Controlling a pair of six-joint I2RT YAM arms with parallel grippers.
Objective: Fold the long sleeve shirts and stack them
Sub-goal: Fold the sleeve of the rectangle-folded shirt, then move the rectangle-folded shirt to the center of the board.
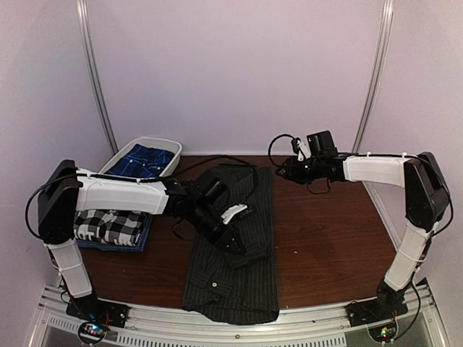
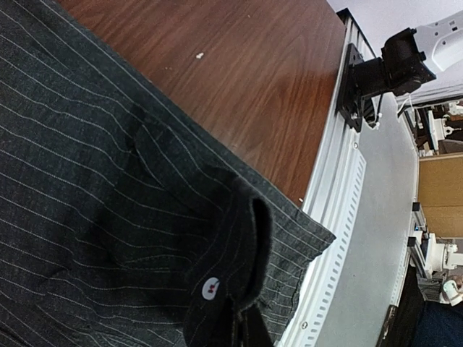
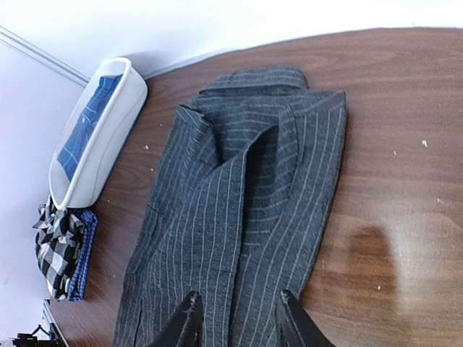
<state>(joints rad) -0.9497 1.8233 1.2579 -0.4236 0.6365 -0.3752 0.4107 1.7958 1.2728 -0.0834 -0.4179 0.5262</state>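
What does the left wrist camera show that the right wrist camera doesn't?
Only left wrist: the cuff of the pinstriped shirt pinched in the left gripper's shut jaws, the metal rail, the right arm's base. Only right wrist: the white bin holding a blue shirt, the checked shirt, the collar, the open right gripper. Both: the pinstriped shirt on the wooden table.

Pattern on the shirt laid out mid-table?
The shirt is dark charcoal with thin pale pinstripes; left wrist view.

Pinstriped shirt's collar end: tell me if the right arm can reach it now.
Probably yes. The open right gripper hovers beside the pinstriped shirt's far end, with only bare table between them.
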